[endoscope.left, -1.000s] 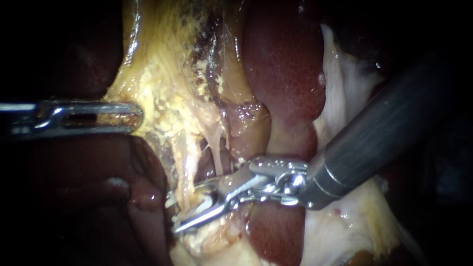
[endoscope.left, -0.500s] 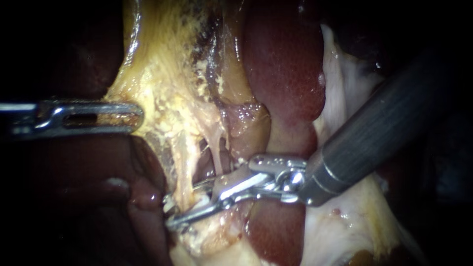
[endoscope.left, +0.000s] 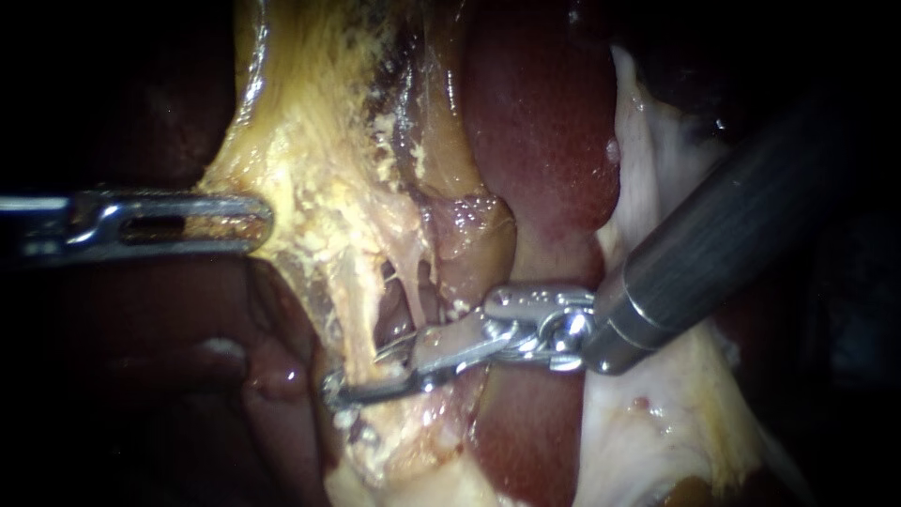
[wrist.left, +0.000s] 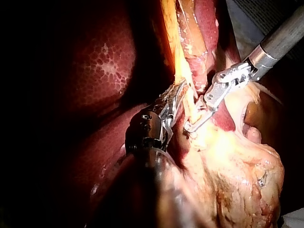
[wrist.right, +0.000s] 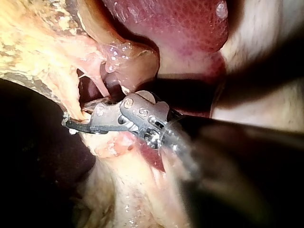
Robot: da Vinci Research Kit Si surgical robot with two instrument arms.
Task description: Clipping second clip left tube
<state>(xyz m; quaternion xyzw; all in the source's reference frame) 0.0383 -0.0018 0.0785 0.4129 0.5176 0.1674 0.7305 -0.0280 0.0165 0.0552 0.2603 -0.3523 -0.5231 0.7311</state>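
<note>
liver (endoscope.left: 544,122) behind, right instrument (endoscope.left: 361,376) jaws clamped across left tube (endoscope.left: 357,310), left instrument (endoscope.left: 258,223) jaws gripping yellow tissue (endoscope.left: 300,160)

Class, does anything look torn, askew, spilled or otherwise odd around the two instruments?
Nothing stands out. The right instrument is shut on the left tube, the left instrument grips the yellow tissue, and no tear or spill shows.

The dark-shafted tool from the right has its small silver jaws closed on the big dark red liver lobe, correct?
No, not the dark red liver lobe. The right instrument's jaws are shut on the thin pale yellow tube, as the endoscope view shows.
</note>
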